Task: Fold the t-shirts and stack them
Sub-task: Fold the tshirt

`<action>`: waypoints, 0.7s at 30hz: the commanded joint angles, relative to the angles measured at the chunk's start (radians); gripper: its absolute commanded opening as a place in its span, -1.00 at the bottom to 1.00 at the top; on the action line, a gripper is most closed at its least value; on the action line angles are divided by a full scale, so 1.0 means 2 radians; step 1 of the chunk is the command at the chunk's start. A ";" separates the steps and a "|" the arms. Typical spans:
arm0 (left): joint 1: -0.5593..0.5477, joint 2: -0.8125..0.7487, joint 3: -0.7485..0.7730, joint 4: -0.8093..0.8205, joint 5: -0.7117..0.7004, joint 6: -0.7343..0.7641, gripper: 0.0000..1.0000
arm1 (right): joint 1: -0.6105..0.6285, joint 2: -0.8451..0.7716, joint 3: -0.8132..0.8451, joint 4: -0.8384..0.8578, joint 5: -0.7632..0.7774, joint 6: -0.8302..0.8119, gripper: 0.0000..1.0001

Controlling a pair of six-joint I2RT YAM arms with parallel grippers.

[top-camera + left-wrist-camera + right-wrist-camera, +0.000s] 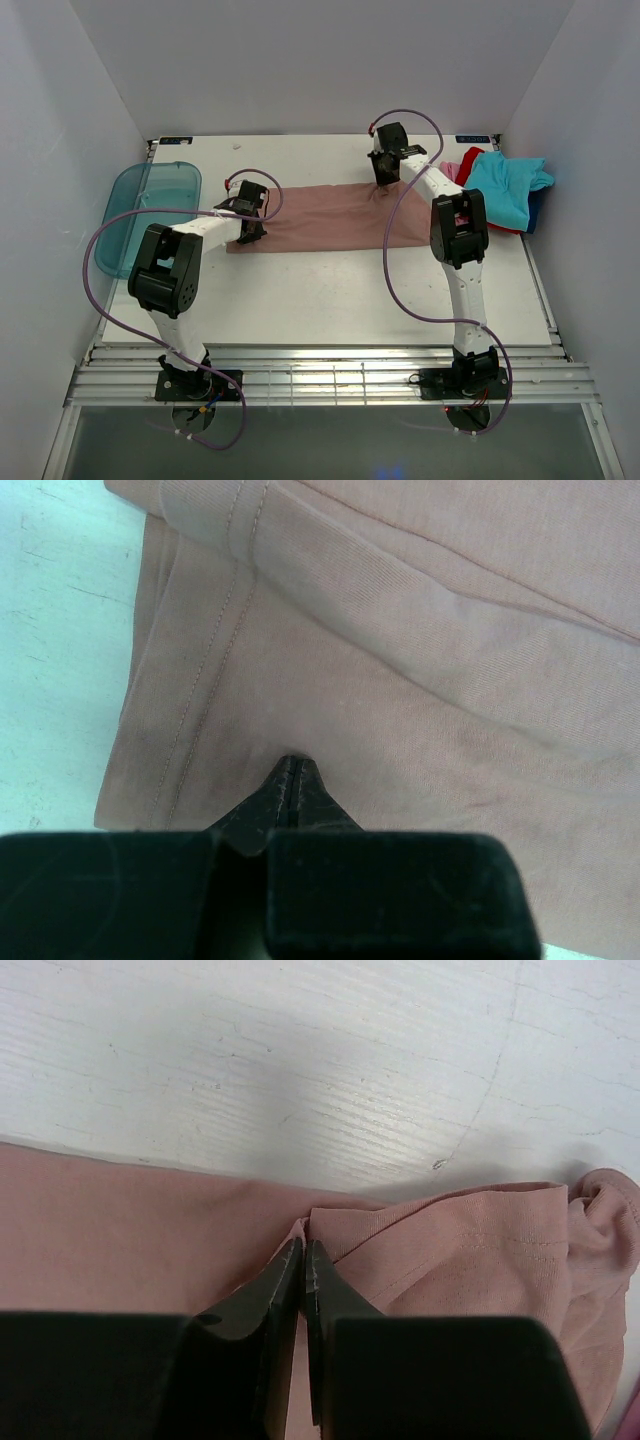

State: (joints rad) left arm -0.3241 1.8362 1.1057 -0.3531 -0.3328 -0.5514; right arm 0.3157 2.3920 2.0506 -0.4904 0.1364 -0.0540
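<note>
The dusty-pink t-shirt (330,215) lies on the counter (330,290) as a long flat band. Its hemmed end is nearest the teal plastic tray (120,215), and the rest stretches away from the tray. That shape suggests the sides are already folded in and the lengthwise fold comes next.

The left hand (250,212) sits on the end closest to the tray, just inside the double-stitched hem. Its fingers are pressed together with the tips down on the cloth. I cannot tell whether any fabric is caught between them, so it may simply be anchoring that end.

The right hand (384,180) is over the band's far edge, well away from the tray. It is pinching a small raised lip of pink cloth beside a bunched sleeve. It probably is just adjusting the cloth there and will soon let go.

The remaining shirts lie in a loose heap on the side of the counter farthest from the tray: a turquoise t-shirt (505,190) on top, with a red t-shirt (470,158), a pink one and a dark blue one showing beneath. They are out of the folding area.
</note>
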 commanded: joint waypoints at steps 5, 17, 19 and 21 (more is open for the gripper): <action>0.002 0.027 -0.034 -0.052 0.002 -0.003 -1.00 | 0.006 -0.036 -0.013 0.046 0.024 0.016 -0.78; 0.001 0.034 -0.031 -0.052 0.002 0.000 -1.00 | 0.006 -0.023 -0.006 0.066 0.022 0.050 -0.78; 0.002 0.034 -0.031 -0.052 0.002 0.000 -1.00 | 0.006 -0.025 -0.013 0.079 0.013 0.054 -0.78; 0.002 0.036 -0.032 -0.052 0.002 0.000 -1.00 | 0.006 -0.029 -0.023 0.088 0.010 0.061 -0.78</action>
State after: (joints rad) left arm -0.3244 1.8336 1.1004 -0.3462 -0.3405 -0.5507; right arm 0.3229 2.3714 1.9976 -0.3828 0.1745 0.0334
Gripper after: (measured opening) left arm 0.020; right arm 0.113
